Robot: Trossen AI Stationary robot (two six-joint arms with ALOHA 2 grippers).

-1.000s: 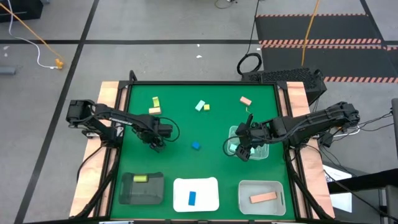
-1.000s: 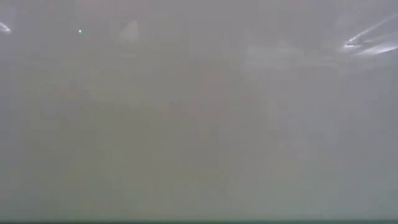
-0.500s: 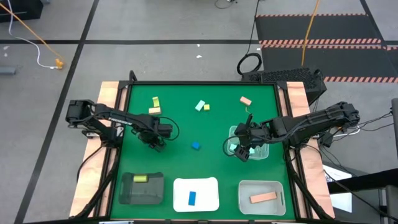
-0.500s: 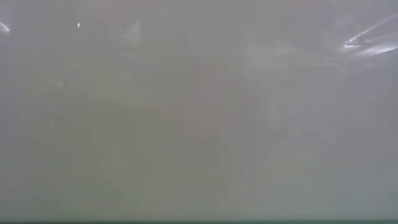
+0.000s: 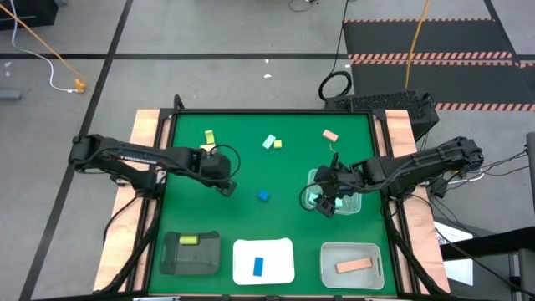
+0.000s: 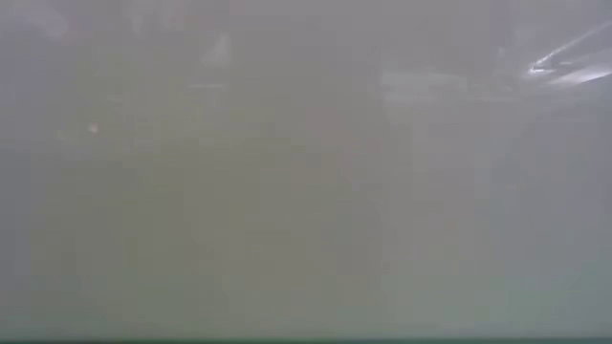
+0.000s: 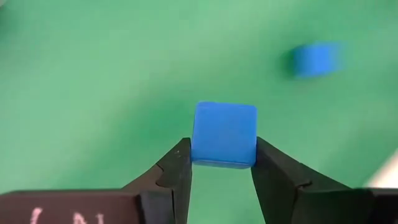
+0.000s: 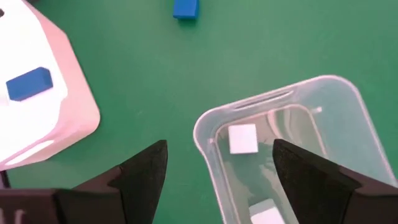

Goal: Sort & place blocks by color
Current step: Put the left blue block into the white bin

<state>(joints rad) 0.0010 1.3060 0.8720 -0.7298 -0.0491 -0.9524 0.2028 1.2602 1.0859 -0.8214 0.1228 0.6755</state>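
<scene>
My left gripper (image 5: pixel 226 186) is left of the table's middle, shut on a blue cube (image 7: pixel 224 134). A second blue cube (image 5: pixel 263 196) lies on the green mat to its right and shows in the left wrist view (image 7: pixel 314 59). My right gripper (image 5: pixel 326 201) is open and empty over the near-left corner of a small clear tray (image 5: pixel 344 201). That tray holds two pale mint cubes (image 8: pixel 242 138). Yellow-green (image 5: pixel 209 135), tan (image 5: pixel 207 148), mint (image 5: pixel 269 142) and tan-pink (image 5: pixel 329 135) blocks lie toward the far edge. The low view shows only grey haze. My left gripper pinches the blue cube by two opposite side faces (image 7: pixel 196 149) between its fingertips (image 7: pixel 177 168). Only the free ends of the fingers are on it. The cube sits square in the hold and appears clear of the mat.
Three trays stand along the near edge. A dark one (image 5: pixel 171 259) holds a yellow-green block, a white one (image 5: pixel 280 251) a blue bar, a clear one (image 5: pixel 330 255) a tan-pink bar. The white tray also shows in the right wrist view (image 8: pixel 62 118). Wooden rails border both table sides.
My left arm has stretched out, and its gripper has gone a little toward the table's right edge, toward the loose blue cube. It has closed on its blue cube and lifted it.
</scene>
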